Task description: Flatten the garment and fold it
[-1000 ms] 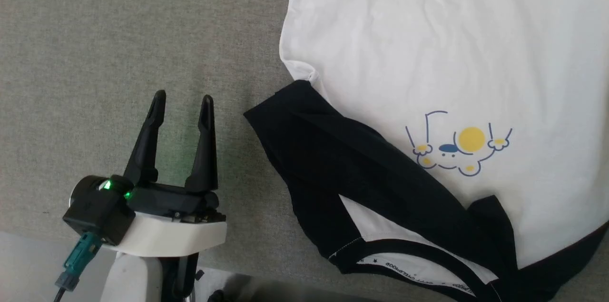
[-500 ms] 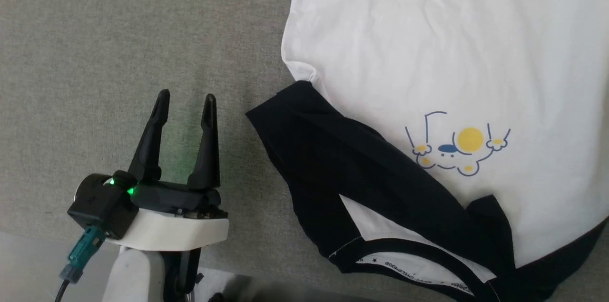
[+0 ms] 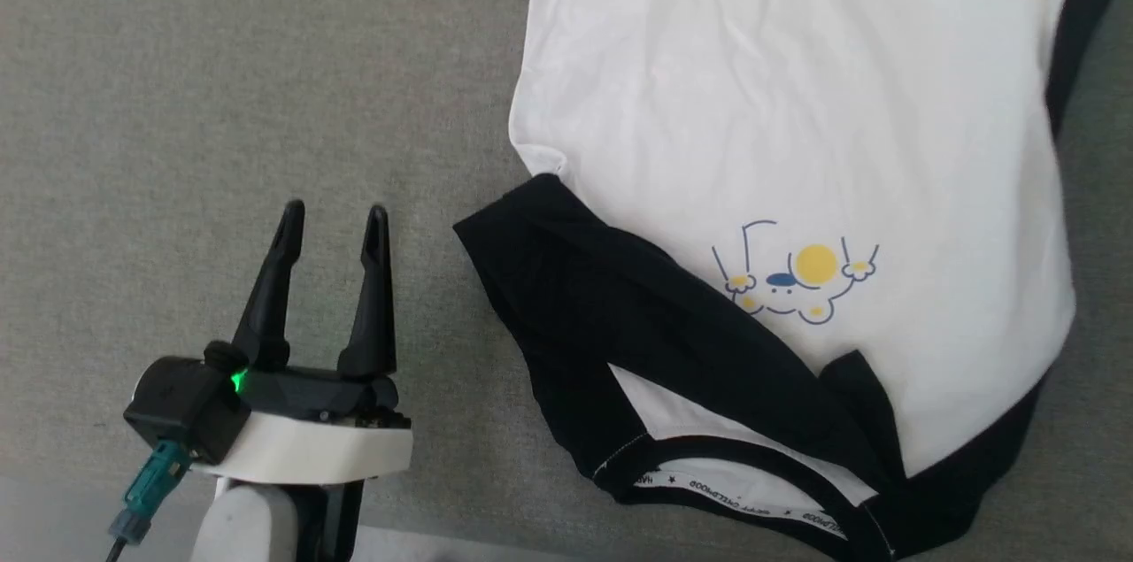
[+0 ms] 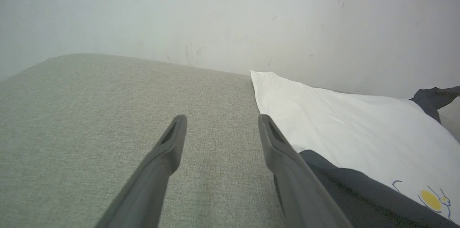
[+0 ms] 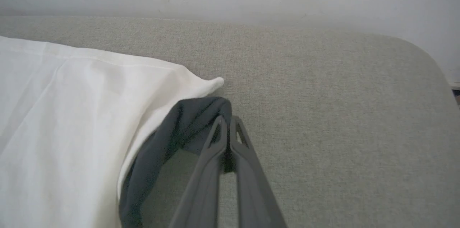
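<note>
Since the earlier frame the head camera has shifted, so the shirt (image 3: 752,102) sits further left in its view and the black right sleeve (image 3: 1075,13) now shows at the upper right edge. The right pincer (image 5: 227,120) has clamped shut: its two fingers are pressed together on a fold of that right sleeve (image 5: 187,124), which is bunched at the tips and raised off the table (image 5: 323,113). The left pincer (image 3: 334,217) hovers over bare table (image 3: 221,57) beside the shirt, fingers spread wide and gripping nothing, apart from the left sleeve (image 3: 602,296). The shirt lies spread on the table with its neck band (image 3: 752,504) nearest the robot and the print (image 3: 797,274) facing up.
</note>
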{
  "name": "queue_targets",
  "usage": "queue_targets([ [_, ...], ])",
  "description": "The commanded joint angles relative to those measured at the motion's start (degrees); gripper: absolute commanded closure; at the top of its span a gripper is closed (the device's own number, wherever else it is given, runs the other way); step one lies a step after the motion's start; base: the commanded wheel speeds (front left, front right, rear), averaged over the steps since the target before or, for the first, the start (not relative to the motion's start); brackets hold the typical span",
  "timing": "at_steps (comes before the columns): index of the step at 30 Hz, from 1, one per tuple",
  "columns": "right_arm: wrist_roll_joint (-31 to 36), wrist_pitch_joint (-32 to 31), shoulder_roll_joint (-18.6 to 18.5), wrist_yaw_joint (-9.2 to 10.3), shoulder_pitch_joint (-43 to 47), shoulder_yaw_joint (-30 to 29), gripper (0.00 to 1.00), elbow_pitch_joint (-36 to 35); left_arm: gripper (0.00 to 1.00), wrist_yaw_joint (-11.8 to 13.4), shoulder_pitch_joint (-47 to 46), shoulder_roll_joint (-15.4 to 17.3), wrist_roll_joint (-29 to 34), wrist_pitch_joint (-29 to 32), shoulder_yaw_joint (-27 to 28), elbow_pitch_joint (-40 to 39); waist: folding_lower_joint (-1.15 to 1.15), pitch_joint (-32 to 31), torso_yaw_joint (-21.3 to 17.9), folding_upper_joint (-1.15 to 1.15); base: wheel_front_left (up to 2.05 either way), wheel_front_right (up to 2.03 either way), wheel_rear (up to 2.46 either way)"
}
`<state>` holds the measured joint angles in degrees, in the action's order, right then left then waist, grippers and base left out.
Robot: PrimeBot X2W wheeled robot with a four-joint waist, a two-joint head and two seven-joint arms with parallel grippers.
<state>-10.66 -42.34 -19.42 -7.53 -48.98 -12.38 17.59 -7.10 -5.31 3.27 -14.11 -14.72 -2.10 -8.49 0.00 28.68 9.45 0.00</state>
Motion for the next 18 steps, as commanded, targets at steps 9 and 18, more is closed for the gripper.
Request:
queue_targets([
  [9, -0.87, 0.70, -0.45, 0.04, 5.14, -3.18, 1.00, 0.14, 0.00, -0.38, 3.93, 0.16, 0.59, -0.28, 1.15, 0.22, 0.00, -10.24, -3.26, 0.00, 0.00, 0.00, 0.00],
  [18, -2.39, 1.34, -0.65, 0.04, 8.22, -5.01, 1.00, -1.65, 0.00, -0.23, 6.89, 0.27, 0.99, -0.28, 1.43, 0.41, 0.00, -16.10, -4.36, 0.00, 0.00, 0.00, 0.00],
])
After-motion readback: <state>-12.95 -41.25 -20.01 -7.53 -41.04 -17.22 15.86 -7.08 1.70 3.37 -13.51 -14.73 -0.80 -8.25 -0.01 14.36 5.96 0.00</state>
